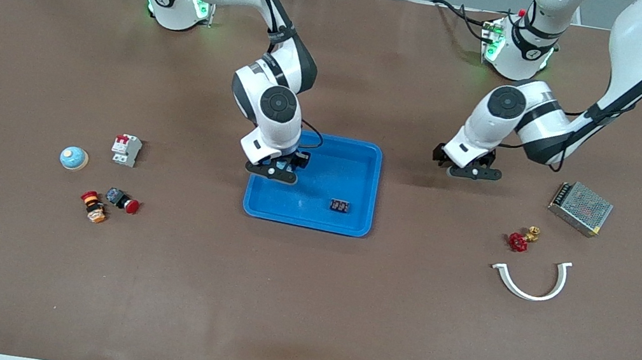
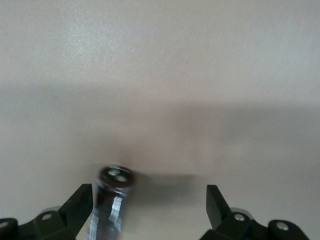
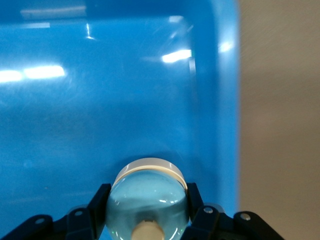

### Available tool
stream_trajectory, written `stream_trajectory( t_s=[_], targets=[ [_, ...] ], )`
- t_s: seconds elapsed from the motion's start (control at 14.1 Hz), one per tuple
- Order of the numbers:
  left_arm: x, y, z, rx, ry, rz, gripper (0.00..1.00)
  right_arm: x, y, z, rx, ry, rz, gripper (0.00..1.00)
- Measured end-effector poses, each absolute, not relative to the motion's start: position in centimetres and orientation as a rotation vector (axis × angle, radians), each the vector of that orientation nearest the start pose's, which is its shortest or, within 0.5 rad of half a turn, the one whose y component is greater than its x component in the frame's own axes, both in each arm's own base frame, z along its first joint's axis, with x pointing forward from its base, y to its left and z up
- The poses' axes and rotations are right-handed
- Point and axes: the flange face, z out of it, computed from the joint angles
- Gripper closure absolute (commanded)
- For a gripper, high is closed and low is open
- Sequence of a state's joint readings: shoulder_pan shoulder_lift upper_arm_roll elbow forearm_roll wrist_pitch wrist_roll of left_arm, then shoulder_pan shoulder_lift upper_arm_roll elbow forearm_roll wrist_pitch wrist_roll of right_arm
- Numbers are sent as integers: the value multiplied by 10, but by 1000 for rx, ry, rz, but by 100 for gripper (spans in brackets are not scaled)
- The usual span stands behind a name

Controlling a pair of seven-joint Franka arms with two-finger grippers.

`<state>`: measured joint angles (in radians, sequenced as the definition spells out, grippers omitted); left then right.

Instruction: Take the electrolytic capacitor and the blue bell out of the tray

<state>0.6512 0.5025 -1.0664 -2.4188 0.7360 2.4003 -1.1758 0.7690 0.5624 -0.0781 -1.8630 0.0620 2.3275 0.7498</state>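
My right gripper (image 1: 279,169) is over the blue tray (image 1: 364,151), near its edge toward the right arm's end. It is shut on a light blue bell with a cream base (image 3: 147,197), with a finger on each side of the dome and the tray floor (image 3: 100,100) just below. A second, similar bell (image 1: 73,158) sits on the table toward the right arm's end. My left gripper (image 1: 472,172) is low over bare table beside the tray. Its jaws (image 2: 150,194) are wide open. A dark cylindrical capacitor (image 2: 112,200) stands between them, close to one finger and blurred.
A small black part (image 1: 340,206) lies in the tray. A white breaker (image 1: 125,149) and two red push buttons (image 1: 123,200) (image 1: 93,206) lie near the loose bell. A metal power supply (image 1: 579,207), a red valve (image 1: 521,239) and a white curved clip (image 1: 530,281) lie toward the left arm's end.
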Motion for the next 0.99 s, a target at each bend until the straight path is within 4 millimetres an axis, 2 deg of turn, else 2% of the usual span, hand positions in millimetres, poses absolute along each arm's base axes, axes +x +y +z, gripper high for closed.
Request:
stream_trajectory(
  t_s=[0.07, 0.21, 0.35, 0.5, 0.64, 0.78, 0.85, 0.99],
  targets=[
    [430, -240, 214, -3029, -309, 139, 0, 494, 390, 223, -3201, 110, 135, 58],
    [443, -268, 235, -3019, -386, 106, 0, 516, 356, 259, -3196, 25, 171, 58],
    [446, -272, 239, -3008, -480, 92, 0, 533, 320, 290, -3181, -68, 192, 58],
    [450, -272, 240, -2995, -588, 85, 0, 544, 285, 308, -3162, -163, 197, 58],
    [455, -279, 245, -2991, -690, 86, 0, 549, 247, 312, -3143, -251, 209, 58],
    [458, -289, 252, -2990, -769, 81, 0, 551, 213, 307, -3128, -315, 228, 58],
    [460, -293, 256, -2986, -811, 73, 0, 550, 201, 302, -3122, -335, 226, 58],
    [464, -302, 263, -2967, -935, 59, 0, 543, 191, 286, -3115, -364, 185, 58]
  ],
)
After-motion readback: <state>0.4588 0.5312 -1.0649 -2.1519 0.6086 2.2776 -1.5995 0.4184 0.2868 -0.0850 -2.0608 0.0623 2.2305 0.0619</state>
